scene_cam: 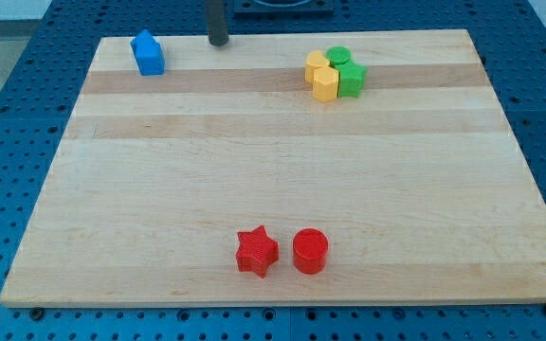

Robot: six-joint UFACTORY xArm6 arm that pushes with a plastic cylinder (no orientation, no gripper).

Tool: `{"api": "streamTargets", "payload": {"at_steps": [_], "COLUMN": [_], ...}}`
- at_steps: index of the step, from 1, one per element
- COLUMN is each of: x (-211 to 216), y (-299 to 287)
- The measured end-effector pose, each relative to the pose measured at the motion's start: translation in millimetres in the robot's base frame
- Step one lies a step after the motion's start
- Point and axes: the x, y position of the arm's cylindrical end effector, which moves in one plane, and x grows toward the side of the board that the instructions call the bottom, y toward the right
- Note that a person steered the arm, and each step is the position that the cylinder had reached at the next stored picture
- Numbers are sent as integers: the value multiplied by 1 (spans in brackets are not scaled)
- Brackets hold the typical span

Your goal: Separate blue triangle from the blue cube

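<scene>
The blue triangle (pixel 143 42) and the blue cube (pixel 150 61) sit touching each other near the top left corner of the wooden board (pixel 273 170), the triangle just above the cube. My tip (pixel 218 42) is at the board's top edge, to the right of the two blue blocks and apart from them. It touches no block.
A cluster of two yellow blocks (pixel 322 78) and two green blocks (pixel 348 70) sits at the top right. A red star (pixel 257 251) and a red cylinder (pixel 310 251) stand side by side near the bottom edge. A blue perforated table surrounds the board.
</scene>
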Motion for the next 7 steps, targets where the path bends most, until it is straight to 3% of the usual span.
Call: {"api": "streamTargets", "payload": {"at_steps": [4, 7], "x": [1, 12], "y": [-99, -127]}}
